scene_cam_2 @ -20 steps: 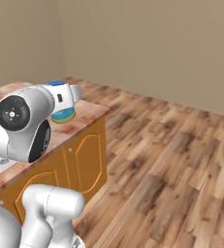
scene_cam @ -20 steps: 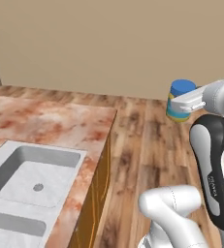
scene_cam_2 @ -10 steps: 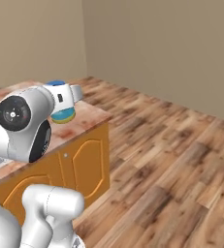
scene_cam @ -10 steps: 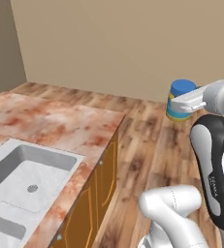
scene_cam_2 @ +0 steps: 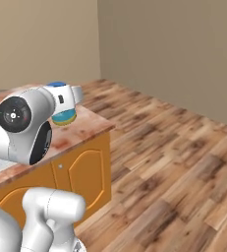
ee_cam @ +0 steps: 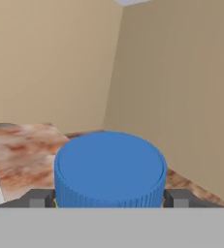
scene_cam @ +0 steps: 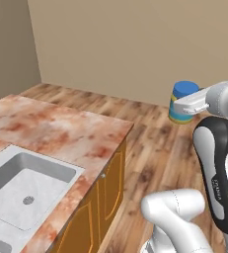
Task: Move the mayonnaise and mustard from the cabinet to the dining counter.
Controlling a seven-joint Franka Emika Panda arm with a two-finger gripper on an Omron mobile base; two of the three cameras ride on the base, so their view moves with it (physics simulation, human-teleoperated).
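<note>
The mayonnaise [scene_cam: 184,92], a squat jar with a blue lid and a yellow-and-blue band, hangs in the air above the wooden floor. My gripper [scene_cam: 183,105] is shut on it, the white hand lying across its side. In the right base view the mayonnaise [scene_cam_2: 64,117] sits in my gripper [scene_cam_2: 65,101] in front of the dining counter [scene_cam_2: 83,129]. The hand view looks onto the blue lid [ee_cam: 108,168], with a dark fingertip [ee_cam: 36,199] on either side. The dining counter [scene_cam: 61,131] lies to the left of the jar. The mustard and the cabinet are out of view.
A white sink [scene_cam: 26,184] is sunk into the counter's near part. The counter's orange side has arched doors [scene_cam_2: 88,174]. Wooden floor [scene_cam_2: 174,162] stretches to the beige walls, which meet in a corner [scene_cam: 27,39].
The whole picture has shifted, so the base has driven and turned. In the left base view the counter now reaches further right. The jar stays in the gripper, unmoved relative to the arm.
</note>
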